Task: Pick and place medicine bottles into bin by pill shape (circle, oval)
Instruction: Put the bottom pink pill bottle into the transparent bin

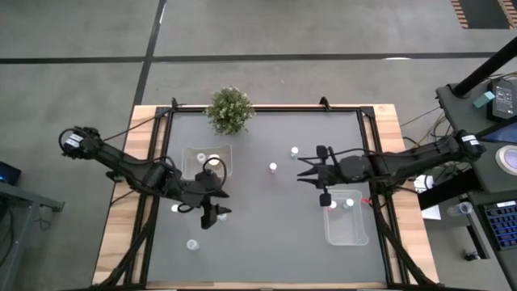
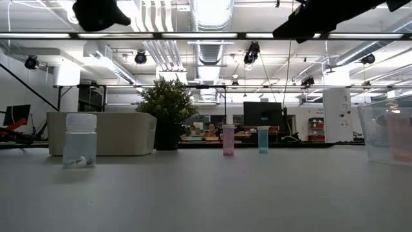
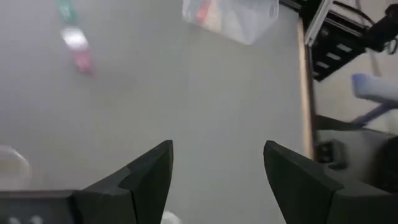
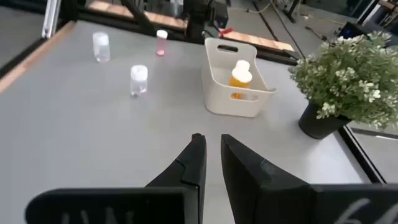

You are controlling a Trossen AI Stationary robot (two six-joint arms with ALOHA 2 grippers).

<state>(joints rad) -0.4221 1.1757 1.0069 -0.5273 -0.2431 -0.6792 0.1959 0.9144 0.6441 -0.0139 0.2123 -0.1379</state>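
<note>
- Low view: a clear bottle (image 2: 80,140) with a white cap is seen standing nearest on the grey table (image 2: 206,193), at the left; farther back, near the middle, a pink bottle (image 2: 228,140) and a blue-green bottle (image 2: 262,139) stand just beside each other, upright.
- Behind the clear bottle a cream bin (image 2: 103,133) is seen, with a potted plant (image 2: 167,109) beside it; part of a clear bin (image 2: 386,132) shows at the right edge.
- From above, the left gripper (image 1: 212,212) is seen over the table's left half, beside the cream bin (image 1: 208,162), with its fingers (image 3: 146,177) spread apart and nothing between them.
- A small bottle (image 1: 192,244) is seen near the table's front left, apart from that gripper.
- The right gripper (image 1: 307,167) is held over the table's right half, fingers (image 4: 193,165) drawn together on nothing.
- In the right wrist view an orange bottle (image 4: 240,74) is seen inside the cream bin (image 4: 233,99).
- Two bottles (image 1: 339,204) lie in the clear bin (image 1: 347,226).
</note>
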